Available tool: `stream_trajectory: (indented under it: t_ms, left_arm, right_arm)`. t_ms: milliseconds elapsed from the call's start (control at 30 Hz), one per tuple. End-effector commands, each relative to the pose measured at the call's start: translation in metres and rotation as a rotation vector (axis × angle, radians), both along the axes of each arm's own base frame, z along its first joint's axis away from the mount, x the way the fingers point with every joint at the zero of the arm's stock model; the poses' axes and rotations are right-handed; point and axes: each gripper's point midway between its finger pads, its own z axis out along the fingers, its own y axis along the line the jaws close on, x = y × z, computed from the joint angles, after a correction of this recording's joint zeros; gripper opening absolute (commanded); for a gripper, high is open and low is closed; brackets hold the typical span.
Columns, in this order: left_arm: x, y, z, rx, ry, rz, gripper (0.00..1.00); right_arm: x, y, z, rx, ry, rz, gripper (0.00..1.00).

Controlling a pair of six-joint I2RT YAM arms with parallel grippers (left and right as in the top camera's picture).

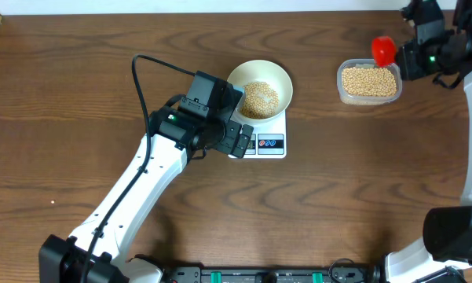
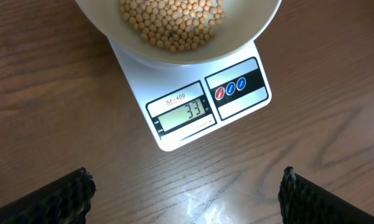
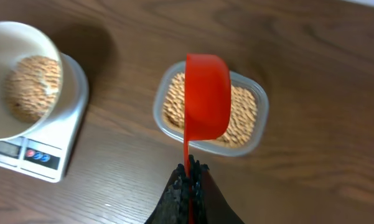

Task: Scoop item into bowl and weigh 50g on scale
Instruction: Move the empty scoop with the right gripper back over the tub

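The white-cream bowl stands on the white scale and holds tan beans. In the left wrist view the scale's LCD reads 33, under the bowl and its beans. My left gripper is open and empty, hovering over the bare table just in front of the scale. My right gripper is shut on the handle of a red scoop, held above the clear tub of beans. The scoop and tub sit at the right.
The left arm crosses the table's left-middle, its wrist beside the scale. The right arm is at the far right corner. In the right wrist view the bowl and scale lie left of the tub.
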Motion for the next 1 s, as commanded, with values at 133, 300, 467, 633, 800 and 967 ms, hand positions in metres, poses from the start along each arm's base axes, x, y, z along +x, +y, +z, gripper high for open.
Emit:
stream_trajectory:
  t_ms: [133, 300, 467, 633, 800, 967]
  left_arm:
    - [0.0, 0.003, -0.007, 0.019, 0.012, 0.006, 0.96]
    - [0.0, 0.003, -0.007, 0.019, 0.012, 0.006, 0.96]
    - [0.0, 0.003, -0.007, 0.019, 0.012, 0.006, 0.96]
    - [0.0, 0.003, -0.007, 0.019, 0.012, 0.006, 0.96]
    - [0.0, 0.003, -0.007, 0.019, 0.012, 0.006, 0.96]
    - [0.0, 0.003, -0.007, 0.019, 0.012, 0.006, 0.96]
  right_arm:
    - [-0.005, -0.028, -0.038, -0.118, 0.1, -0.111, 0.01]
    - [-0.002, -0.039, -0.049, -0.169, 0.125, -0.141, 0.01]
    - [0.007, -0.037, -0.058, -0.17, 0.125, -0.133, 0.01]
    - [0.014, -0.032, -0.07, -0.172, 0.137, -0.119, 0.01]
    - [0.021, -0.028, -0.078, -0.189, 0.14, -0.11, 0.01]
    - [0.023, -0.028, -0.088, -0.232, 0.164, -0.115, 0.01]
